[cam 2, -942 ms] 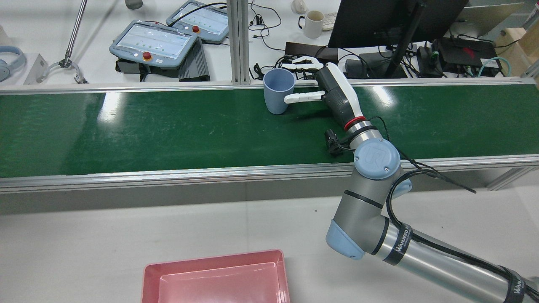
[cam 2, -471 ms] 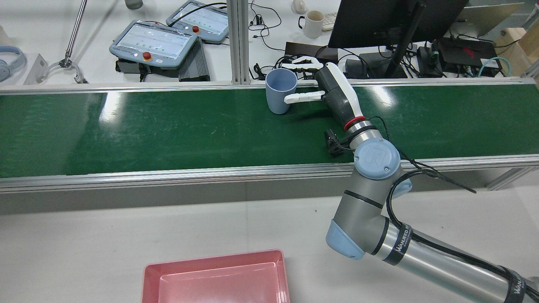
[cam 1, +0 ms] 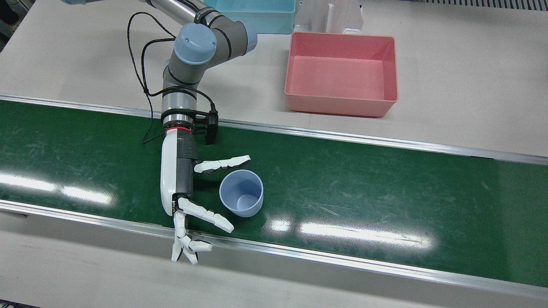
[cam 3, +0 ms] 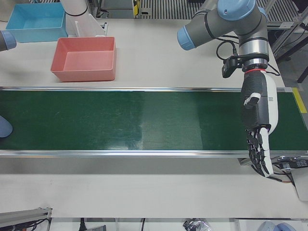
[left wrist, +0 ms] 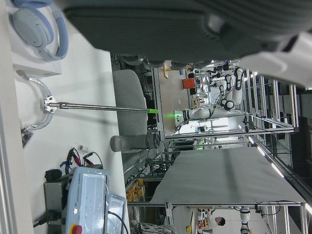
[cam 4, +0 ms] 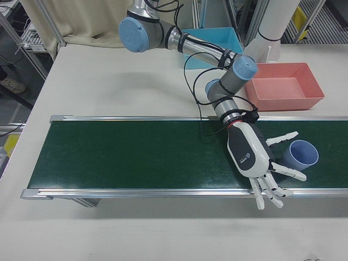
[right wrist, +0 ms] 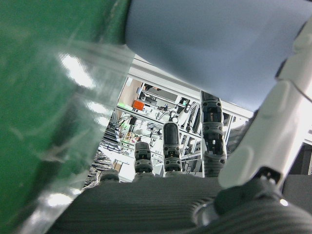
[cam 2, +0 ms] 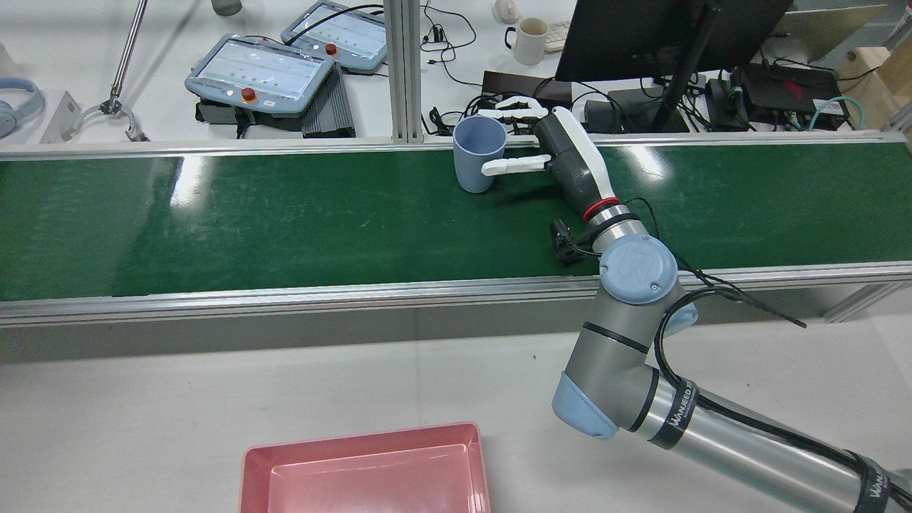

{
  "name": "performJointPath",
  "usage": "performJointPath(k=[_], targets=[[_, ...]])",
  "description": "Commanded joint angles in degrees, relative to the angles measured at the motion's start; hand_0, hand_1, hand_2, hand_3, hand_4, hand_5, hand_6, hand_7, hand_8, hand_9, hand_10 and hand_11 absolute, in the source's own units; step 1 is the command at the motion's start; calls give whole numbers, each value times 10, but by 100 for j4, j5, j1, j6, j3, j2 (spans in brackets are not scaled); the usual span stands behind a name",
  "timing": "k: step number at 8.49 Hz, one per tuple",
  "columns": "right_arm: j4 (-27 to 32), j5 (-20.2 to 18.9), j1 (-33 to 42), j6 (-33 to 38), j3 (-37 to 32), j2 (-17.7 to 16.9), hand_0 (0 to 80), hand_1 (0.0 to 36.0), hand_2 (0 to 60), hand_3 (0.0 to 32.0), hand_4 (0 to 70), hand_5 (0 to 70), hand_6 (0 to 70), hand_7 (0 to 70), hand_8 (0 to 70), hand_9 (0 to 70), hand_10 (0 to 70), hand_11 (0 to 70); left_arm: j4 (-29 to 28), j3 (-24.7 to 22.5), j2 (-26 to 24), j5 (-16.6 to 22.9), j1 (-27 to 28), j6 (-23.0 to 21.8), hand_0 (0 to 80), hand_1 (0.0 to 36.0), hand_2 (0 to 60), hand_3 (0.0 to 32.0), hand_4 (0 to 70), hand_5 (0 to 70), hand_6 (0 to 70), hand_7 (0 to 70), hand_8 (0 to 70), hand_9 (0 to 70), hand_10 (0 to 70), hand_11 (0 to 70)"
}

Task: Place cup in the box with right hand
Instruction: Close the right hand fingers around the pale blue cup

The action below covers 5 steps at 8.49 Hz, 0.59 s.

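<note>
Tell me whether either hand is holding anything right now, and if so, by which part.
Nothing is held. The right hand is open beside the blue cup, fingers spread either side of it, with the cup standing on the green belt. The left hand is open and empty.

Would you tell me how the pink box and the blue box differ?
The pink box stands whole in the front view; the blue box is cut off by the top edge there. The pink box sits nearer the belt, the blue box farther back, beside a white pedestal. Both look empty, open-topped and rectangular.

The cup (cam 2: 479,164) has slid closer to the right hand (cam 2: 563,153).
</note>
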Motion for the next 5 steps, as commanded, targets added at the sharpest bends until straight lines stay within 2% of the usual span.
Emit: performJointPath(k=[1, 3, 5], targets=[[0, 0, 0, 0, -2, 5, 463, 81, 18, 96, 353, 14, 60, 417, 75, 156, 0, 0, 0, 0, 0, 0, -6, 0, 0, 0, 0, 0, 0, 0, 0, 0, 0, 0, 0, 0], [-9, 0, 0, 0, -2, 5, 461, 80, 20, 96, 355, 14, 60, 418, 76, 156, 0, 0, 0, 0, 0, 0, -6, 0, 0, 0, 0, 0, 0, 0, 0, 0, 0, 0, 0, 0], [-26, -9, 0, 0, -2, 5, 418, 43, 0, 110, 338, 3, 55, 409, 73, 152, 0, 0, 0, 0, 0, 0, -6, 0, 0, 0, 0, 0, 0, 0, 0, 0, 0, 0, 0, 0]])
